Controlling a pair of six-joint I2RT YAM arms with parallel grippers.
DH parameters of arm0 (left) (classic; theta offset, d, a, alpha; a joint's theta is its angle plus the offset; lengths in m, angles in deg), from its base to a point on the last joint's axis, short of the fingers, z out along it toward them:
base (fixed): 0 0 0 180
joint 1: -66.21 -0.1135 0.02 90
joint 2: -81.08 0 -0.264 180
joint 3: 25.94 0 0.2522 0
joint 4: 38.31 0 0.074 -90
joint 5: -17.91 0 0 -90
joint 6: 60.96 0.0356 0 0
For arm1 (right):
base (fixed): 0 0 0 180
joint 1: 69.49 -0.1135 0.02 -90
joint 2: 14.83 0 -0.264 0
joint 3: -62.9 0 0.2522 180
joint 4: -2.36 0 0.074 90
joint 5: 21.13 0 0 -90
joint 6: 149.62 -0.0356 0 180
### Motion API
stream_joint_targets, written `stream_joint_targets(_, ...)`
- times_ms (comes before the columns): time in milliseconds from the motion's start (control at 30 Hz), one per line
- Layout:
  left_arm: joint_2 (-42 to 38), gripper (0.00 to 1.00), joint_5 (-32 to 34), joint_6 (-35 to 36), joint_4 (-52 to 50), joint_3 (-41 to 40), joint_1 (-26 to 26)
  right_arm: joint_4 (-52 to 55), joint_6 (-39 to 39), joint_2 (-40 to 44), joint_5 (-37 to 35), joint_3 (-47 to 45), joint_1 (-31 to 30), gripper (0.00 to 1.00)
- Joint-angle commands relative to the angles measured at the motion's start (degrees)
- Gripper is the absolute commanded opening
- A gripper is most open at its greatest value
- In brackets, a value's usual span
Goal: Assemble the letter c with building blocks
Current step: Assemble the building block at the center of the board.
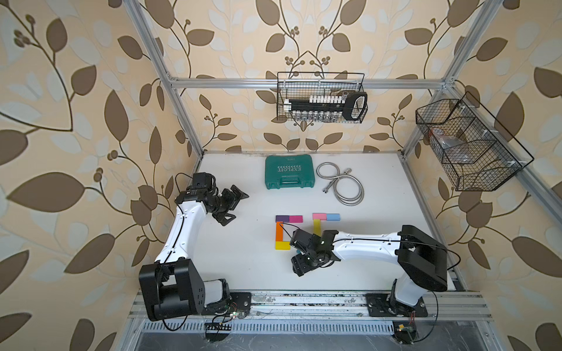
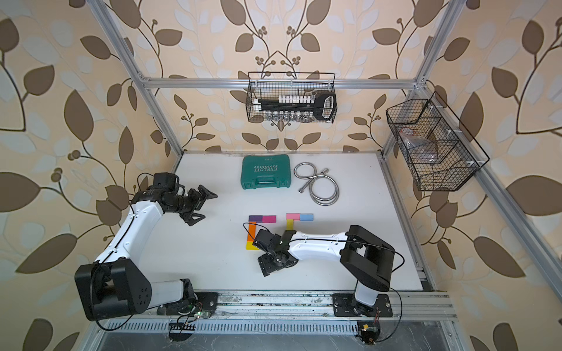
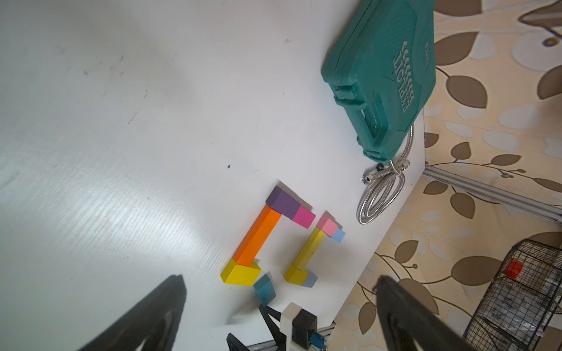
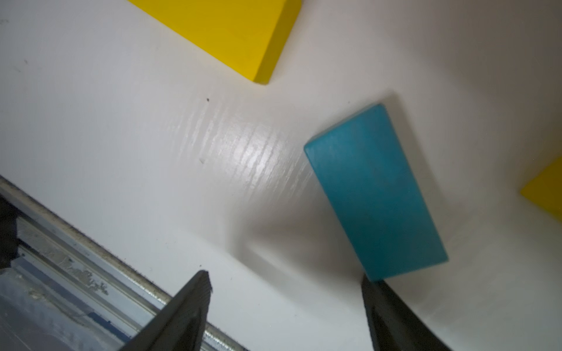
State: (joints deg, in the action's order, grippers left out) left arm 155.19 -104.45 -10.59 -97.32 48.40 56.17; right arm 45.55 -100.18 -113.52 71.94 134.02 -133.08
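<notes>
The right hand (image 4: 286, 279) hangs low over the surface (image 1: 243, 261), about its middle and toward the near edge; its fingers (image 4: 392, 319) are spread wide and clamped on nothing. The teal block (image 4: 375, 194) sits between them, off to one side. Its end is right at one fingertip and well apart from the other finger; whether it lies quite flat I cannot tell.

It is slanted and just beside the short yellow block (image 3: 240, 273), with a gap showing between the two. That yellow block lies crossways at the near end of the orange block (image 1: 279, 232), touching it; the orange block runs toward the far edge to meet the purple block (image 1: 282, 218), which sits end to end with the magenta block (image 1: 296, 218) — three sides of the letter, open toward the right edge.

Just beside these, toward the right edge, is a second group: the pink block (image 1: 319, 216) and light blue block (image 1: 333, 217) end to end; a long yellow block (image 1: 317, 226) runs from the pink one toward the near edge, its near end hidden under the right arm (image 1: 365, 243) in both top views.

The left hand (image 1: 240, 206) hangs by the left edge, fingers apart, holding nothing. A green case (image 1: 289, 171) lies by the far edge — a coiled metal hose (image 1: 337, 180) just beside it, toward the right edge.
</notes>
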Motion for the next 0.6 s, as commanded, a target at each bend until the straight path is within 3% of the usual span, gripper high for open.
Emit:
stream_joint_targets(0, -1.07, 0.99, 0.63, 0.07, -1.06, 1.12, 0.62, -0.63, -0.75, -2.22, 0.68, 0.36, 0.53, 0.77)
stream_joint_targets(567, -0.01, 0.99, 0.61, 0.0, -0.71, 1.56, 0.59, 0.51, 1.03, -2.09, -0.71, 0.34, 3.96, 0.77)
